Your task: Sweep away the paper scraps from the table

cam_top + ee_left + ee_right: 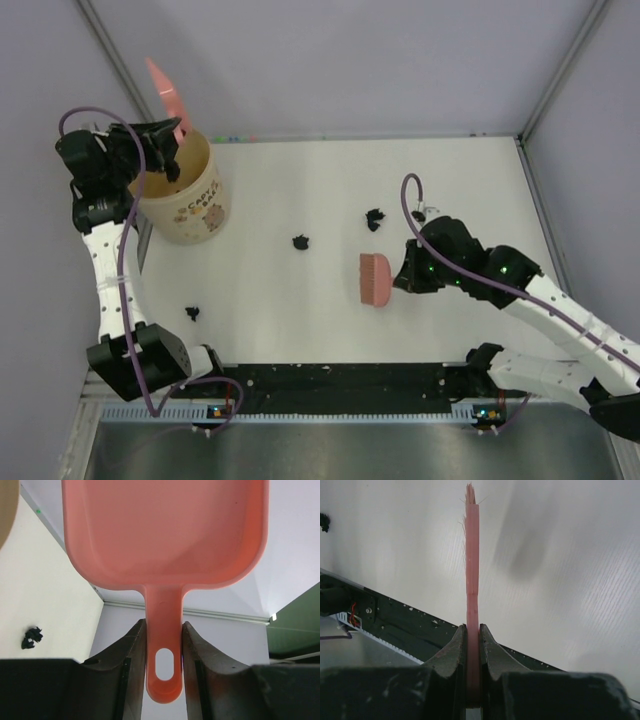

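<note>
Top external: left fingers [125, 675] clamp dustpan [165, 535] above the cup [200, 205] for emptying; right fingers [451, 660] grip brush [375, 279] near uncollected paper scraps [375, 218].

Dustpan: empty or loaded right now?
Empty. In the left wrist view the dustpan shows a bare pink face, nothing on it; left gripper clamps its handle.

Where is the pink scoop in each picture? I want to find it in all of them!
Top external: the pink dustpan sticks up at the upper left, above the beige tub, held by the left gripper.
Left wrist: it fills the top, its handle pinched between the fingers.
Right wrist: not in it; the pink thing there is the brush.
Shared landmark: the white table.
</note>
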Tool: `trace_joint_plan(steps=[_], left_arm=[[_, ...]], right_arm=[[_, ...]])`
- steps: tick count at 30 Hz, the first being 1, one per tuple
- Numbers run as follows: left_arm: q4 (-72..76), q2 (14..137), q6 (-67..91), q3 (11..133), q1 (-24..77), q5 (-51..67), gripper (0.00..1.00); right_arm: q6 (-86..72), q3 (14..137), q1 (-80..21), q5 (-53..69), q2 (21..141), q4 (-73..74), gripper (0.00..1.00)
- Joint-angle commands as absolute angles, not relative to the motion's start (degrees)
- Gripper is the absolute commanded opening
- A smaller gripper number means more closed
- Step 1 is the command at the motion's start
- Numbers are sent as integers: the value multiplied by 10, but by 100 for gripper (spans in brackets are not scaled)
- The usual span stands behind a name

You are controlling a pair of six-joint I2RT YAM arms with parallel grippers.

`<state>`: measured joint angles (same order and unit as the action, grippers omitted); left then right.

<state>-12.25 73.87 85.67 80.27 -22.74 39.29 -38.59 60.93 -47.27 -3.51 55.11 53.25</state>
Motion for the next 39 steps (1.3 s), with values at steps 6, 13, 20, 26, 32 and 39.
trace_joint_plan(steps=[6, 13, 20, 26, 32, 39], left_arm=[[-228, 708, 778, 905, -224, 345, 0], [-356, 732, 664, 1013, -178, 309, 0], [-479, 755, 530, 1087, -34, 225, 0], [-513, 709, 468, 1002, 97, 157, 0], [-526, 649, 446, 884, 156, 134, 0], [-542, 593, 426, 808, 164, 128, 0]], right_arm=[[-401, 679, -479, -108, 544, 532, 0], [-417, 797, -411, -136, 598, 529, 0], [-392, 854, -257, -33, 692, 521, 0], [-390, 849, -207, -8, 777, 483, 0], [-378, 817, -201, 13, 845, 408, 0], [-384, 823, -201, 22, 912, 378, 0]])
